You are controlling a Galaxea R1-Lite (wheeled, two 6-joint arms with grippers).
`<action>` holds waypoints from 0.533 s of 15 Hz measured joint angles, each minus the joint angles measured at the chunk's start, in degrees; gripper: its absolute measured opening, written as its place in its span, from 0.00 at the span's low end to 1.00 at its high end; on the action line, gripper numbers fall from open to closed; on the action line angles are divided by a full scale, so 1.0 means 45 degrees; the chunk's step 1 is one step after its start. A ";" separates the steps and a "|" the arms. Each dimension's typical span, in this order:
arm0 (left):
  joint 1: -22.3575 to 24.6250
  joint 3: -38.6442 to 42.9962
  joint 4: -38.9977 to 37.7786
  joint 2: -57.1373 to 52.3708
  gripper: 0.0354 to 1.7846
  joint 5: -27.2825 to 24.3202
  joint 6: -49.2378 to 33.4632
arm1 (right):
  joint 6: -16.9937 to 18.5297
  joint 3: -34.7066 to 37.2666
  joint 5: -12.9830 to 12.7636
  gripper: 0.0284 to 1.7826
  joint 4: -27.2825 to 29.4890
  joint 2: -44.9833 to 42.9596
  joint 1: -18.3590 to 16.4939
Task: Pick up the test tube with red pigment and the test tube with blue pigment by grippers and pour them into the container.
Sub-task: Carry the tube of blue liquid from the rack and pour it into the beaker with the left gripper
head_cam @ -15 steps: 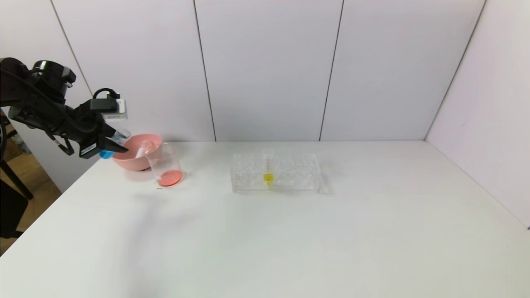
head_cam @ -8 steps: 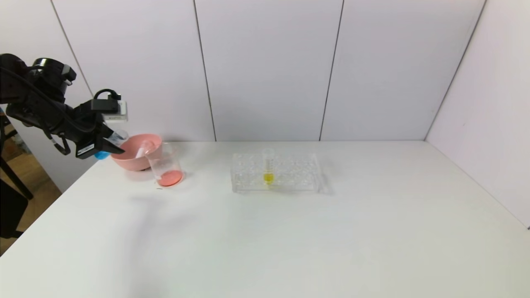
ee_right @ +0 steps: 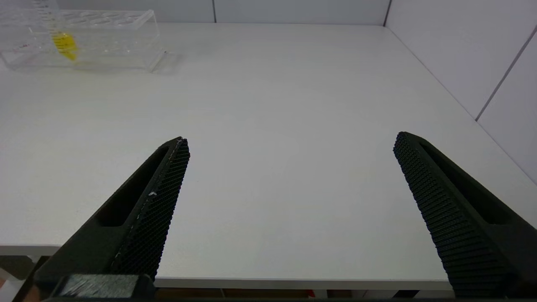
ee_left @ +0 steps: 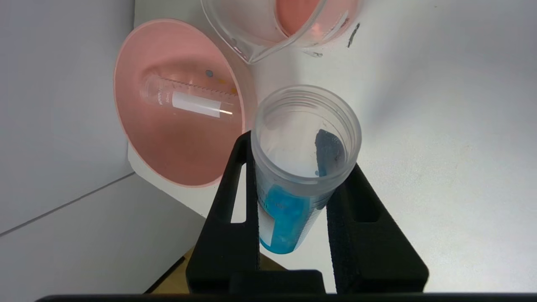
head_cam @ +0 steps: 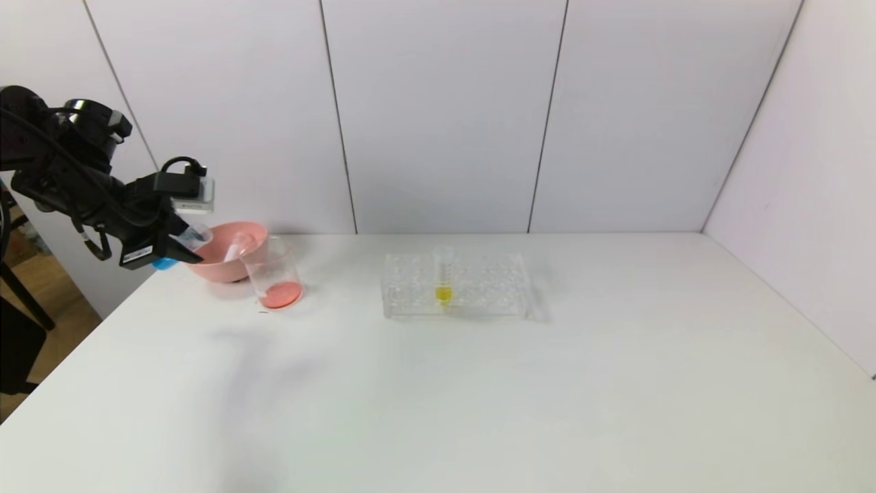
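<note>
My left gripper (head_cam: 186,252) hangs over the table's far left corner, shut on the test tube with blue pigment (head_cam: 164,263). The tube is tilted, its open mouth towards the pink bowl. In the left wrist view the black fingers (ee_left: 235,201) clamp this tube (ee_left: 289,209); blue liquid lies along its lower part. The container (head_cam: 274,274), a clear beaker, stands right of the bowl, apart from the gripper, with red-orange liquid at its bottom; it also shows in the left wrist view (ee_left: 260,37). A clear graduated tube (ee_left: 188,98) with no liquid visible lies in the bowl. My right gripper (ee_right: 289,140) is open and empty.
The pink bowl (head_cam: 217,268) sits at the far left, just behind the beaker. A clear tube rack (head_cam: 479,287) with a yellow-liquid tube (head_cam: 443,277) stands mid-table. The table's left edge is just under my left gripper. My right gripper is at the table's front edge.
My left gripper has shifted a little with the blue tube, and the tube leans flatter. The beaker, bowl and rack have not moved.
</note>
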 joint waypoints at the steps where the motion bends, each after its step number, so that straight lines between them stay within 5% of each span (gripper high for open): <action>1: 0.0016 -0.0005 0.0087 -0.0019 0.25 0.0043 0.0116 | 0.0005 0.0000 0.0000 1.00 0.0000 0.0000 0.0000; 8: 0.0011 -0.0079 0.0079 0.0068 0.25 0.0748 0.0734 | 0.0000 0.0000 0.0000 1.00 0.0000 0.0000 -0.0005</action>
